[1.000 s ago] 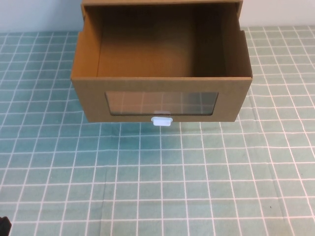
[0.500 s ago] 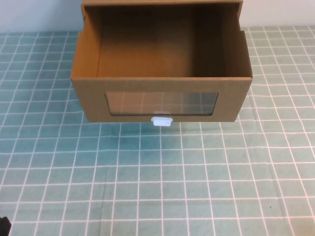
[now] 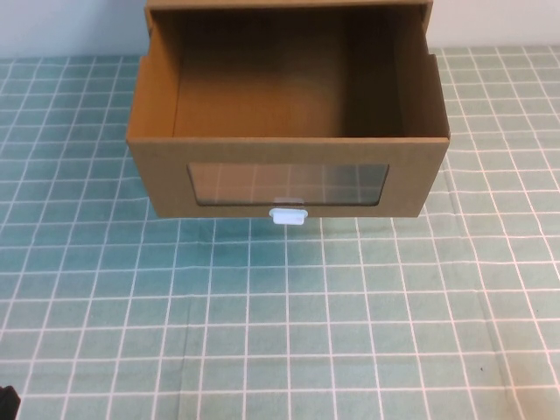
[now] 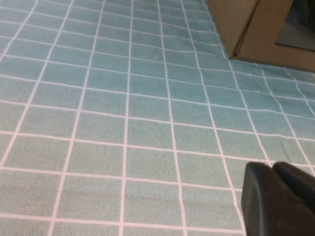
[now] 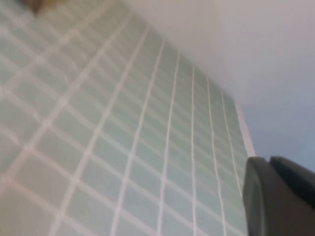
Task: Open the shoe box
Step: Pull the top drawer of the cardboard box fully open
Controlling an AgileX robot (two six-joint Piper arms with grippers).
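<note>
The brown cardboard shoe box [image 3: 289, 7] stands at the back of the table. Its lid is open, tipped up at the back, and it looks empty inside. The box front has a clear window [image 3: 287, 184] and a white pull tab [image 3: 288, 215] under it. A corner of the box [image 4: 246, 29] shows in the left wrist view. My left gripper [image 4: 273, 169] hovers low over the cloth near the table's front left, shut and empty, well away from the box. My right gripper [image 5: 268, 164] is out of the high view, shut on nothing, above the cloth near the wall.
A teal cloth with a white grid [image 3: 289, 324] covers the table. A pale wall [image 5: 256, 44] rises behind it. A dark bit of the left arm [image 3: 7, 401] shows at the front left corner of the high view.
</note>
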